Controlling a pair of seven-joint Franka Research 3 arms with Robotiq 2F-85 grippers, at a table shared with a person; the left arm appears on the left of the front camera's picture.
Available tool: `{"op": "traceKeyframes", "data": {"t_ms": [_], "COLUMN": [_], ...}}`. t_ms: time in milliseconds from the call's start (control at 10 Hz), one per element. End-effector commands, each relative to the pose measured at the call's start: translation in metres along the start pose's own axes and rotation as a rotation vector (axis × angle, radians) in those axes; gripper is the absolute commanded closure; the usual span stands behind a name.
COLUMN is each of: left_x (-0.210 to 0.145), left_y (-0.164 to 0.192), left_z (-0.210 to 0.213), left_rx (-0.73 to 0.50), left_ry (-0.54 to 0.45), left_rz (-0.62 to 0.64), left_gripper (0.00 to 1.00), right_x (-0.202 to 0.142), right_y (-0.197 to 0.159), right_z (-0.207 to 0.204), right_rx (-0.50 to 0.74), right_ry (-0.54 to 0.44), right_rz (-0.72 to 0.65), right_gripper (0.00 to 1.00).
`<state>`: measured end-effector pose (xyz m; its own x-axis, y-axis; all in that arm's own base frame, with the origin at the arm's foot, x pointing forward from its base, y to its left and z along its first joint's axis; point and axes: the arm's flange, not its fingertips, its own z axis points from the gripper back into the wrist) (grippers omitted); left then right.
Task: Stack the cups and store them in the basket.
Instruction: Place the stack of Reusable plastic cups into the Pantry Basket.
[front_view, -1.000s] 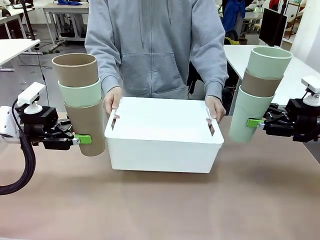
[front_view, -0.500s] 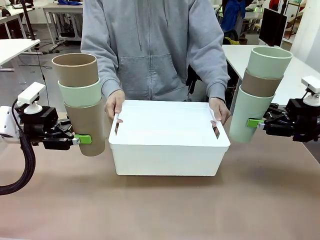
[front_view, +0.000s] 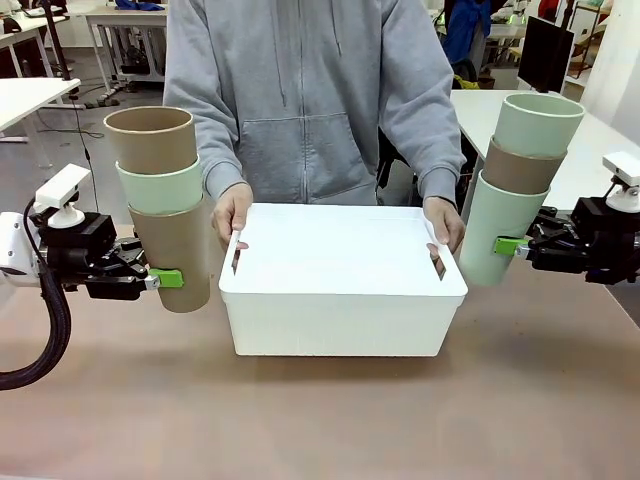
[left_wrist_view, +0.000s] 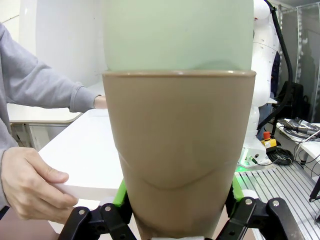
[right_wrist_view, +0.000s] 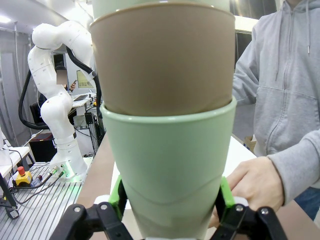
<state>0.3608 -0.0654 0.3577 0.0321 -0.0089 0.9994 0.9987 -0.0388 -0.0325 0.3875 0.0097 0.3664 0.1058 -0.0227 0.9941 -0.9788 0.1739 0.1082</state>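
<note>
At the frame's left, the left pincer (front_view: 170, 277) clamps the lowest cup of a tan, mint-green, tan stack of tapered matte tumblers (front_view: 160, 200). At the right, the right pincer (front_view: 507, 245) grips a mint, tan, mint stack (front_view: 522, 170) by its bottom cup. In the centre, the white rectangular plastic basket (front_view: 340, 320) is up above the brown counter (front_view: 320, 420), a person's hands (front_view: 232, 208) holding both ends

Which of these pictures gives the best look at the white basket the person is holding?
The front view: the whole basket shows, a person's hands on its ends. The left wrist view catches a white stretch of it behind the brown-bottomed cup stack; the right wrist view, slivers beside the green-bottomed stack.
</note>
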Motion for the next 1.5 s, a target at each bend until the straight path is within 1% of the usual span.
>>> {"op": "traceKeyframes", "data": {"t_ms": [0,1100,1200,1300,1400], "left_x": [0.005,0.005,0.0,0.017,0.035], "left_y": [-0.001,-0.001,0.0,-0.001,0.002], "left_z": [0.0,0.0,0.0,-0.001,-0.008], "left_rx": [-0.006,-0.006,0.0,-0.004,0.012], "left_ry": [-0.006,-0.006,0.0,0.046,0.092], "left_rz": [0.001,0.001,0.0,-0.023,-0.02], "left_gripper": [0.15,0.15,0.15,0.15,0.15], "right_x": [0.003,0.003,0.003,0.003,0.003], "right_y": [0.0,0.0,0.0,0.0,0.0], "right_z": [-0.001,-0.001,-0.001,-0.001,-0.001], "right_rx": [-0.001,-0.001,-0.001,-0.001,-0.001], "right_ry": [-0.004,-0.004,-0.004,-0.004,-0.004], "right_rz": [0.007,0.007,0.007,0.007,0.007], "right_gripper": [0.14,0.14,0.14,0.14,0.14]}}
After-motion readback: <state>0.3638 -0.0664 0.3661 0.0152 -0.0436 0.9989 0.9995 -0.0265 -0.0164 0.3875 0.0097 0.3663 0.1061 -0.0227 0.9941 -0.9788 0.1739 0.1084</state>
